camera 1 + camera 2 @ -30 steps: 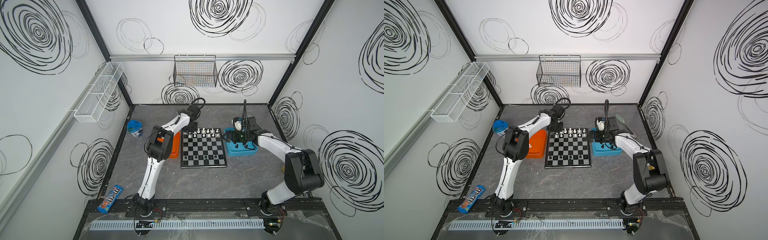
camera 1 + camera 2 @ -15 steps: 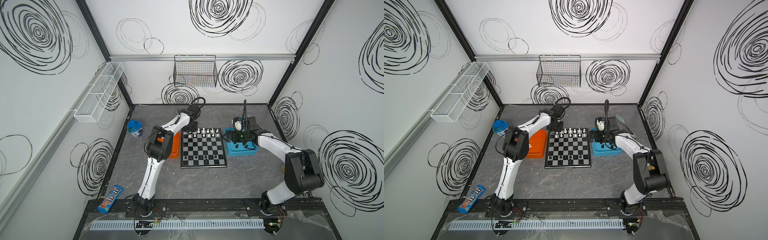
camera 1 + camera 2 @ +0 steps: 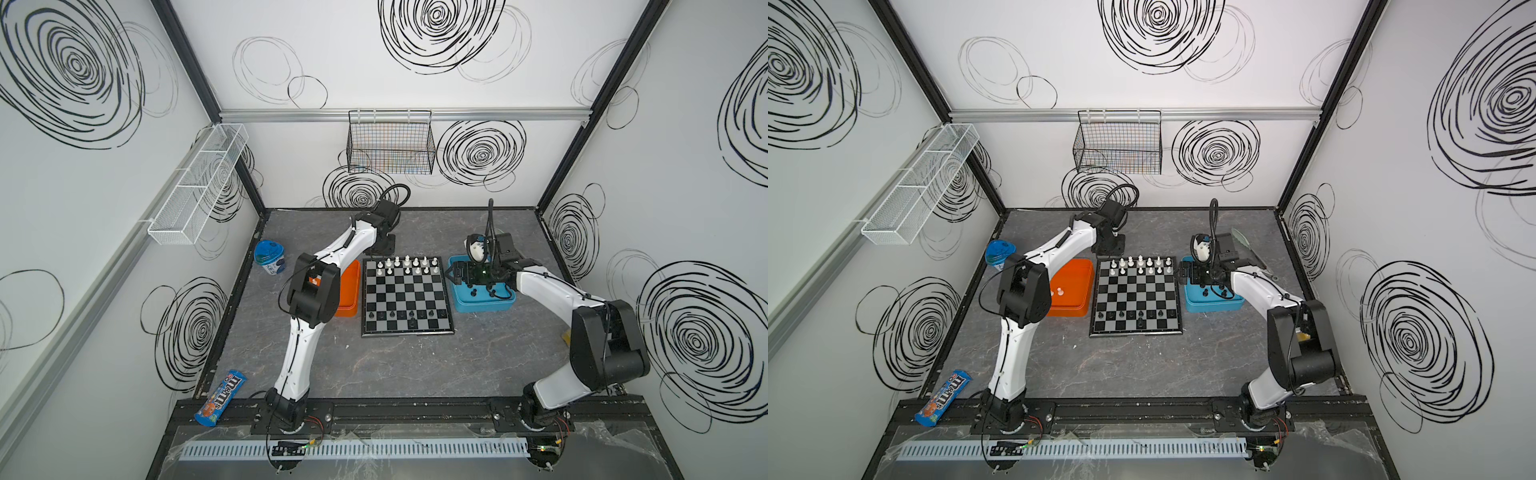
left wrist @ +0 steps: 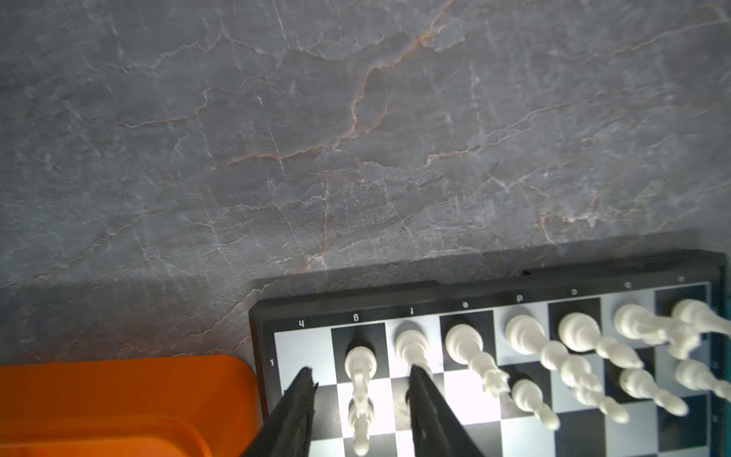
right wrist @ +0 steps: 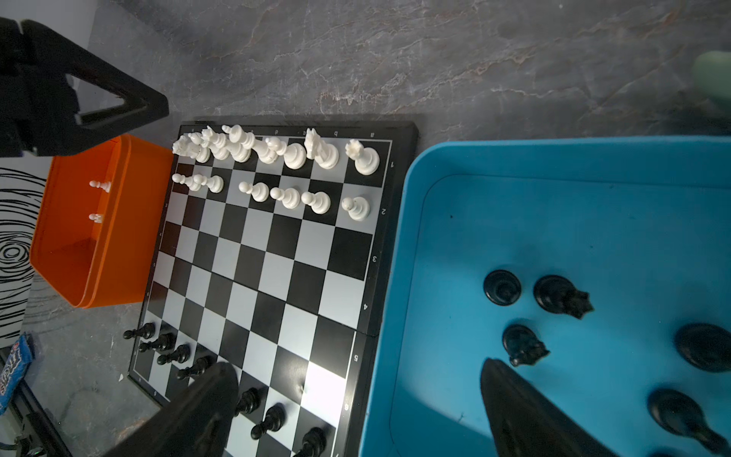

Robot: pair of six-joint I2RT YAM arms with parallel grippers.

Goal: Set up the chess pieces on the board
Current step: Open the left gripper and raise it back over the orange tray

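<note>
Left end effector: released. Its fingers straddle the g-file white piece in the back row, w/ a gap showing each side and no contact. The g-file pawn, one square fwd, also sits btwn them. Corner square h1 next to it is bare.

Right end effector: spread wide, holding nothing. It hovers over the seam btwn board and blue tray, one finger above the board, the other above the tray.

The board lies mid-worktop, nearer the far edge than the near one. White pieces stand upright in 2 rows along the board's far edge. Black pawns form a row close to its near edge, w/ a lone black piece on the last row behind them.

Orange tray sits just beside the board's left edge, w/ 2 spare white pawns inside. Blue tray sits just beside the board's right edge and holds several black pieces; exact count can't be told, as some are cut off by the wrist view's edge.

Elsewhere: blue-lidded cup near the worktop's left edge, toward the far-left corner. M&M's bag by the near-left corner. Wire basket hangs on the back wall.
</note>
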